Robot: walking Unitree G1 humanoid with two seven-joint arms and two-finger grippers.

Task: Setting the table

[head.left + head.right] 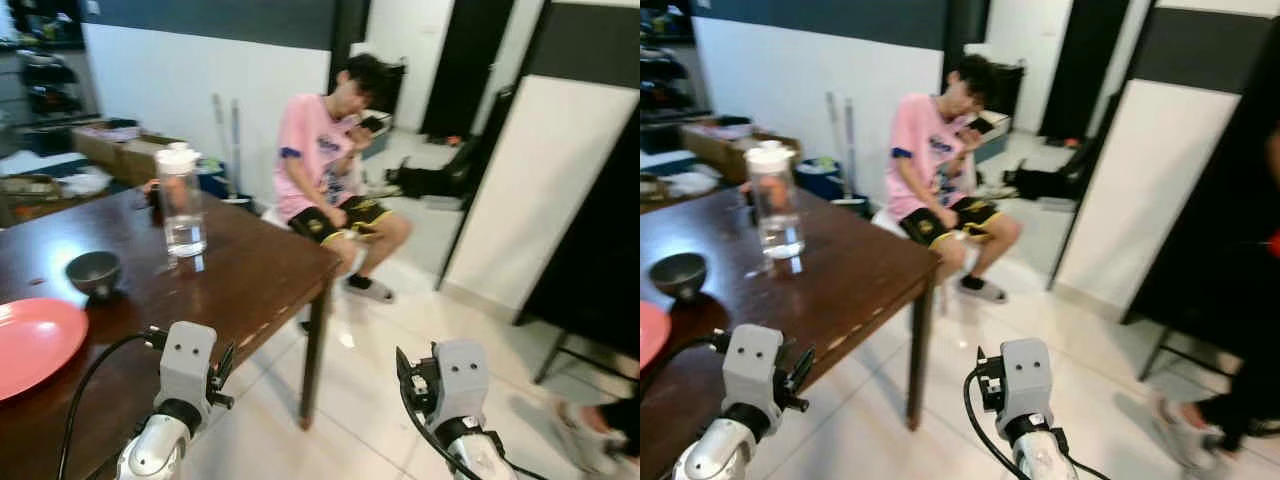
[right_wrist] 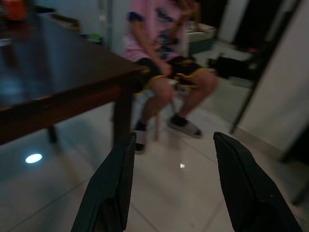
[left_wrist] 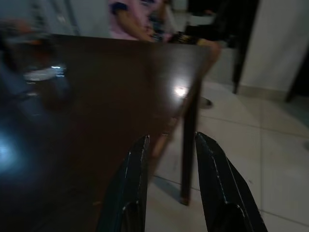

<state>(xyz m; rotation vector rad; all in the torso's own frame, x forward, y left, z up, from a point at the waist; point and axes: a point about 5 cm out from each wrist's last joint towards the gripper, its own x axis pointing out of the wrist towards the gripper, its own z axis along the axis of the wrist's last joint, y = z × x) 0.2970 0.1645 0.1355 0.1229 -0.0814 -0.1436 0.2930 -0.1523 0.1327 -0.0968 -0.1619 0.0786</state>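
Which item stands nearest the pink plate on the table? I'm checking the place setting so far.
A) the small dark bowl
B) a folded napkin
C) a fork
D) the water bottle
A: the small dark bowl sits just beyond the pink plate on the wooden table, while the water bottle stands farther back.

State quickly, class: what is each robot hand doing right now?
Left hand: open, holding nothing, above the table edge.
Right hand: open, holding nothing, over the floor.

Glossy dark wooden table (image 1: 250, 280), clear plastic jug (image 1: 182, 200), shiny tiled floor (image 1: 400, 340).
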